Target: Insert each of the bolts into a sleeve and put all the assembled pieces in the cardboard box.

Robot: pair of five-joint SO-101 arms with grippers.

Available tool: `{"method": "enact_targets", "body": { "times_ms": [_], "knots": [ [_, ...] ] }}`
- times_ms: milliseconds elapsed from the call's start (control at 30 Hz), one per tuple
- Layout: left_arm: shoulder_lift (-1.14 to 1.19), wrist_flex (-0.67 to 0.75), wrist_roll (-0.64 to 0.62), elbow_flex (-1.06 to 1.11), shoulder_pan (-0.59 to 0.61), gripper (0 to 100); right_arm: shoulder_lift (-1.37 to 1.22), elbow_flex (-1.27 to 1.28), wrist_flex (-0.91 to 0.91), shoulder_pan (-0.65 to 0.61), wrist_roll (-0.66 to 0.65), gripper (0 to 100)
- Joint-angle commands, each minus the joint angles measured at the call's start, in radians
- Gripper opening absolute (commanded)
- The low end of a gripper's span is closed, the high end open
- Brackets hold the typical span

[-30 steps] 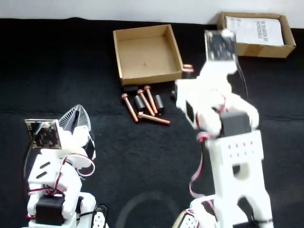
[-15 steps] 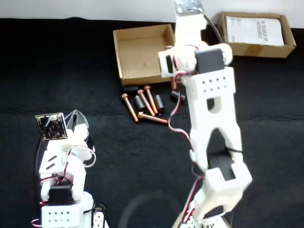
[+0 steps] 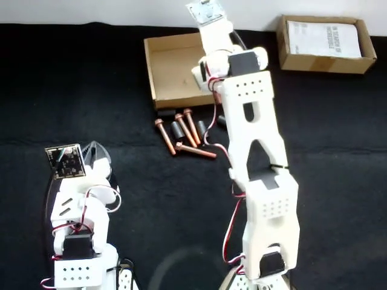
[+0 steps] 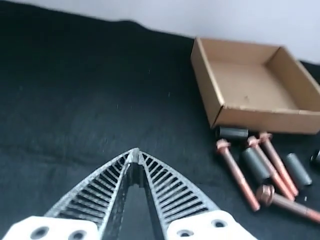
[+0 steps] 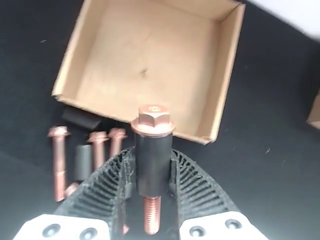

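Inside right hand (image 5: 150,156), sleeved copper bolt (image 5: 152,121)

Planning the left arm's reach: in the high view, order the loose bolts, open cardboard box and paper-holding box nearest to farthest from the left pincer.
1. Loose bolts: mid-table.
2. Open cardboard box: just behind the bolts.
3. Paper-holding box: far back right corner.

A black table (image 3: 91,78) carries an open cardboard box (image 3: 175,69); copper bolts (image 3: 164,136) and dark sleeves (image 3: 177,130) lie loose just beside it. A second box (image 3: 314,61) sits well apart.
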State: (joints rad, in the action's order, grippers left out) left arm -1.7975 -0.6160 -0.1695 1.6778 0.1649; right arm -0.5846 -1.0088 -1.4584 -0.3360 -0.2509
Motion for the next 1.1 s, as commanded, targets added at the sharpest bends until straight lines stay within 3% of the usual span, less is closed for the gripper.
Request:
{"method": "enact_targets", "body": {
  "times_ms": [0, 567, 800, 1000, 1067],
  "knots": [
    [0.001, -0.058, 0.000, 0.018, 0.007, 1, -0.021, -0.053, 0.096, 0.030, -0.058, 0.7],
    [0.001, -0.060, 0.000, 0.018, -0.027, 1, -0.263, -0.053, 0.516, 0.050, -0.124, 0.7],
    [0.001, -0.060, 0.000, 0.018, -0.024, 1, -0.344, -0.053, 0.608, 0.050, -0.124, 0.9],
    [-0.001, -0.060, 0.000, 0.018, -0.024, 1, -0.375, -0.053, 0.607, 0.048, -0.124, 16.3],
    [-0.005, -0.060, 0.000, 0.018, -0.022, 1, -0.371, -0.053, 0.605, 0.048, -0.124, 17.3]
  ]
}}
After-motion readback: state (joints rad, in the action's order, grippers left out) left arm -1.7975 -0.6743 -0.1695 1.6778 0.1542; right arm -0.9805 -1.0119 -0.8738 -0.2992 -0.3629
